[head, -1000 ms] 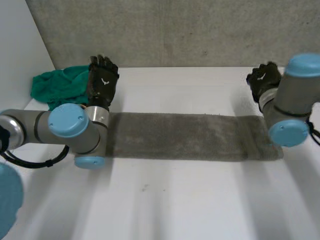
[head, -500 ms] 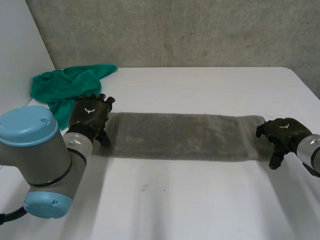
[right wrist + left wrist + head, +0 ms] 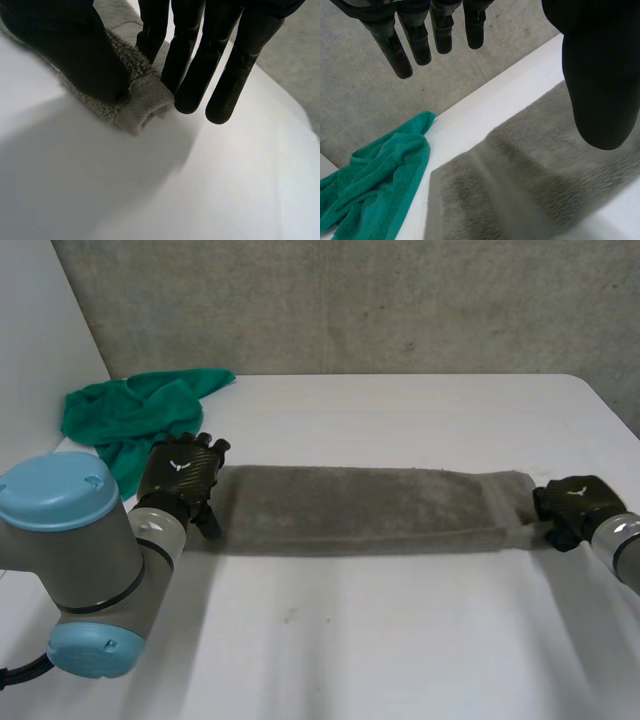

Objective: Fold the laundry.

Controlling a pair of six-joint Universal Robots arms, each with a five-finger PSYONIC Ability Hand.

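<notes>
Grey towel (image 3: pixel 360 510) | right hand (image 3: pixel 572 510) pinches one end, thumb against fingers | left hand (image 3: pixel 180 472) at other end, fingers straight | green cloth (image 3: pixel 125 415) beside left hand

Left robot hand (image 3: pixel 182 472) hangs open, right robot hand (image 3: pixel 570 506) pinches thumb to fingers

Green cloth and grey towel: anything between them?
Only a narrow bare strip of white table separates the green cloth from the grey towel, seen in the left wrist view.
</notes>
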